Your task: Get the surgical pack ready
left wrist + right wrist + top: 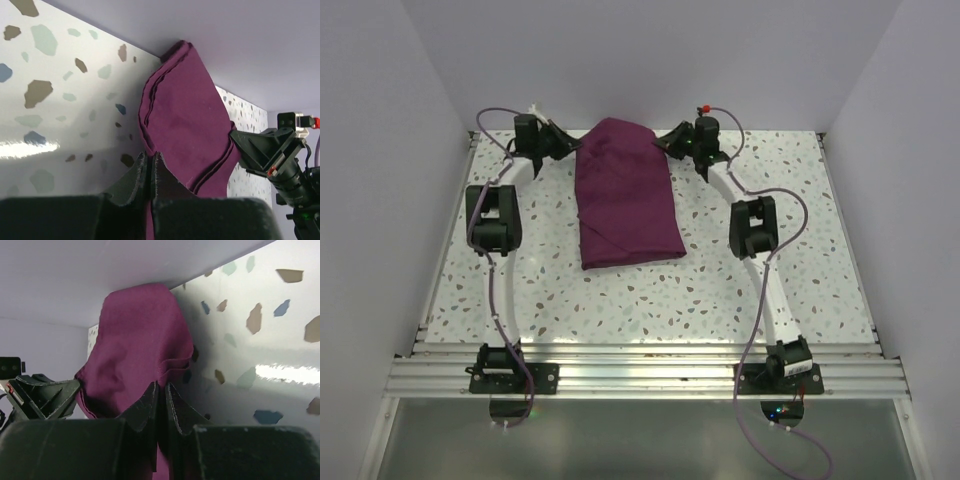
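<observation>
The purple cloth (625,195) lies folded on a white table (740,290) flecked with grey, brown and blue chips (a terrazzo look). Its narrower far end reaches the foot of the back wall (650,50), and its squared near edge sits about mid-table. The table top is glossy: both wrist views catch a bright streak of reflected light on it, to either side of the cloth. Plain pale lavender walls close in behind the cloth and on its left (370,150) and right (910,150).

On the near side of the cloth, past a stretch of bare speckled table, runs a ribbed metal rail (650,375) carrying both arm bases, with purple cables (757,330) looping up from them.

The left gripper (567,143) is at the cloth's far left corner. Its fingers (140,172) are clenched together with the layered cloth edge nipped between them. The right gripper (667,145) is at the far right corner, and its fingers (147,402) are likewise pinched on a fold of the cloth. Between the two grippers the far end of the cloth bunches and rises a little (stacked edges show along its sides), while the rest lies flat.
</observation>
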Controlling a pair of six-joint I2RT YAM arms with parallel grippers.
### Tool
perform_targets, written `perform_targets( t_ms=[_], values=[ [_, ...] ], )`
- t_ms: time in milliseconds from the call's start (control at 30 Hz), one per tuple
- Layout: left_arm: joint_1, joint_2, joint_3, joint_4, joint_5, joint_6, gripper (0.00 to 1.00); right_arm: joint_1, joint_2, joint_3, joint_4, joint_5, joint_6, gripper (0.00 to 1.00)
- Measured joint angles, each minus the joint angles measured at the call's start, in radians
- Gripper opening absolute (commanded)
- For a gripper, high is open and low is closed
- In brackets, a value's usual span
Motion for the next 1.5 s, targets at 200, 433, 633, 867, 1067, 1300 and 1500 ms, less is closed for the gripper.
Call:
perform_targets(
  t_ms=[200,433,633,867,1067,1300,1500],
  values=[
    [-0.009,-0.193,-0.16,-0.038,0.019,0.022,0.0,-0.013,-0.168,-0.128,-0.061,-0.092,0.016,0.0],
    [-0.042,-0.377,-0.286,-0.135,0.04,0.084,0.0,-0.014,-0.34,-0.253,-0.196,-0.208,0.005,0.0],
    [-0.062,-0.535,-0.414,-0.252,0.05,0.159,0.0,-0.014,-0.51,-0.452,-0.291,-0.26,-0.02,0.0],
    [-0.066,-0.713,-0.533,-0.35,0.049,0.23,0.0,-0.014,-0.671,-0.591,-0.362,-0.288,-0.063,0.0],
    [-0.067,-0.831,-0.623,-0.386,0.045,0.272,0.0,-0.014,-0.777,-0.677,-0.407,-0.312,-0.118,0.0],
    [-0.085,-0.894,-0.751,-0.408,0.039,0.292,0.0,-0.014,-0.853,-0.82,-0.443,-0.339,-0.185,0.01],
    [-0.099,-0.941,-0.856,-0.422,0.027,0.298,0.0,-0.014,-0.9,-0.951,-0.468,-0.351,-0.233,0.02]
  ],
)
